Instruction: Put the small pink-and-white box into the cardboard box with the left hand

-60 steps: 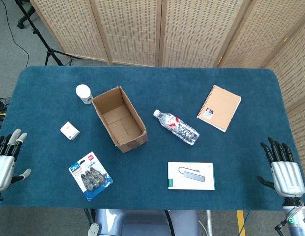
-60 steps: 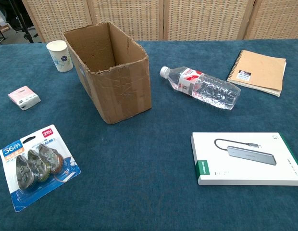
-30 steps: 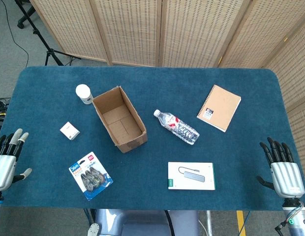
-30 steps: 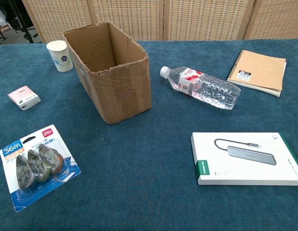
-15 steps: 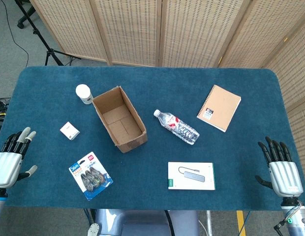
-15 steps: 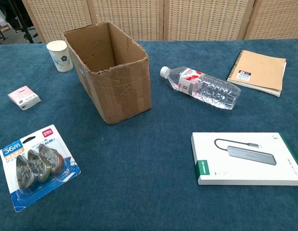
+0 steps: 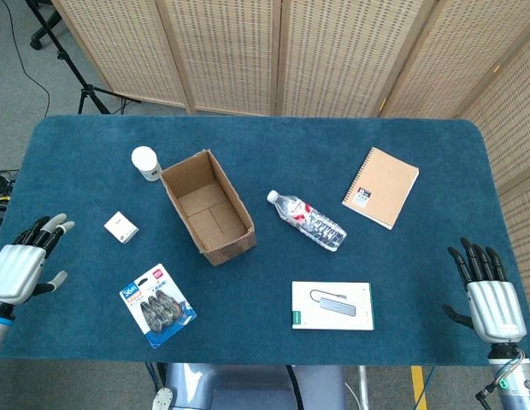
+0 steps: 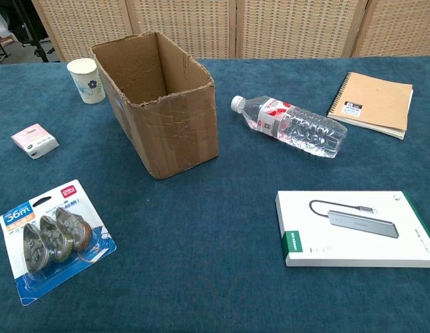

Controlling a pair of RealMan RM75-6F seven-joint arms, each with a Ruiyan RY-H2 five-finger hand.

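The small pink-and-white box (image 7: 120, 227) (image 8: 35, 141) lies flat on the blue table, left of the open, empty cardboard box (image 7: 206, 206) (image 8: 157, 100). My left hand (image 7: 21, 267) hovers at the table's left edge, fingers spread and empty, well to the left of and nearer than the small box. At the right front corner my right hand (image 7: 485, 293) is held flat with fingers spread, holding nothing. Neither hand shows in the chest view.
A paper cup (image 7: 146, 163) stands behind the small box. A blister pack of tape rolls (image 7: 157, 304) lies in front of it. A water bottle (image 7: 306, 220), a white flat carton (image 7: 332, 305) and a spiral notebook (image 7: 380, 187) lie right of the cardboard box.
My left hand has moved forward and inward over the table's left edge, toward the small box. The right hand has barely shifted. No object has moved.
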